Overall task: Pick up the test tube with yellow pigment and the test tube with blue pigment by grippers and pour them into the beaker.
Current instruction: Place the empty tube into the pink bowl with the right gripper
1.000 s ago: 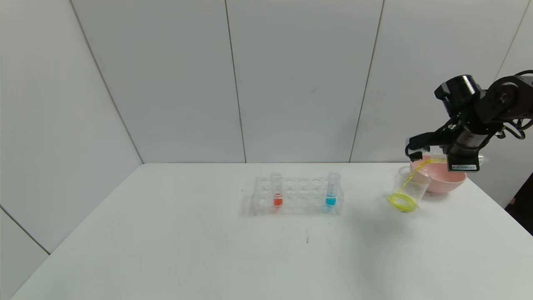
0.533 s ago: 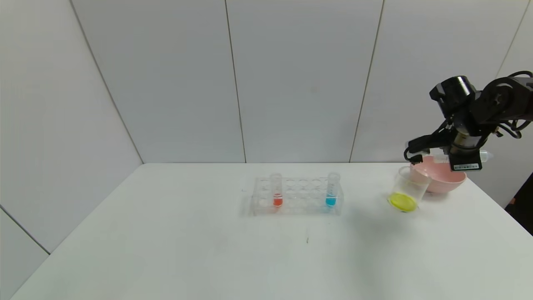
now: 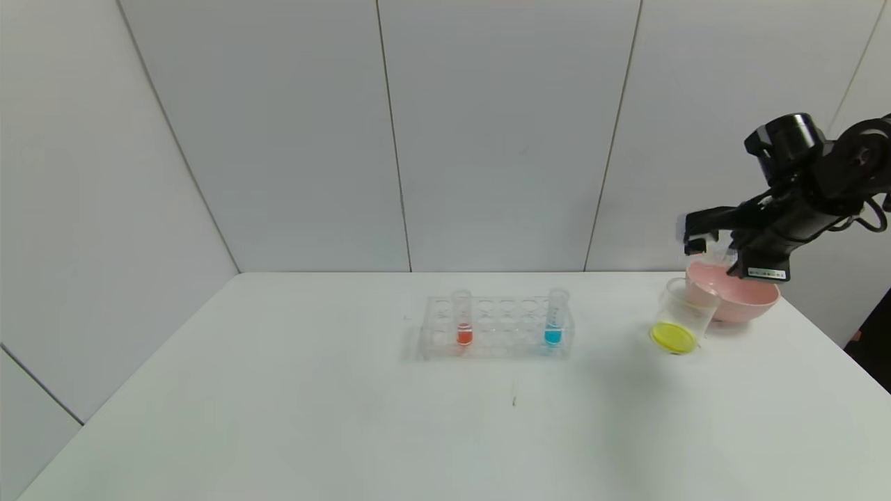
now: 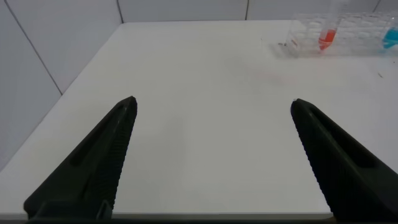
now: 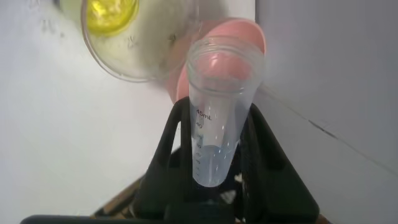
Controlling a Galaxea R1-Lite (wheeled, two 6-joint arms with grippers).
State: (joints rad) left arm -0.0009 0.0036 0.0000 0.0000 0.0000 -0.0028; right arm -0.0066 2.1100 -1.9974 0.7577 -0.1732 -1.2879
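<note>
While the beaker (image 3: 686,316) at right already holds yellow, the right gripper (image 3: 699,240) above it grips the emptied yellow tube (image 5: 217,118), the left gripper (image 4: 211,158) gapes idle, and the blue tube (image 3: 555,319) waits mid-frame, unpoured.

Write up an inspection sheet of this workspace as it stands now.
Surface: white table, one small dark speck.
Job's things: beaker holds yellow liquid; emptied tube in the right gripper; blue tube in the rack.
Clutter: red-orange tube in the rack; pink bowl behind the beaker.
Grippers: right shut on the tube above the bowl; left gripper open, over bare table.
Cables: black loops on the right arm.
Surroundings: grey panelled walls.
</note>
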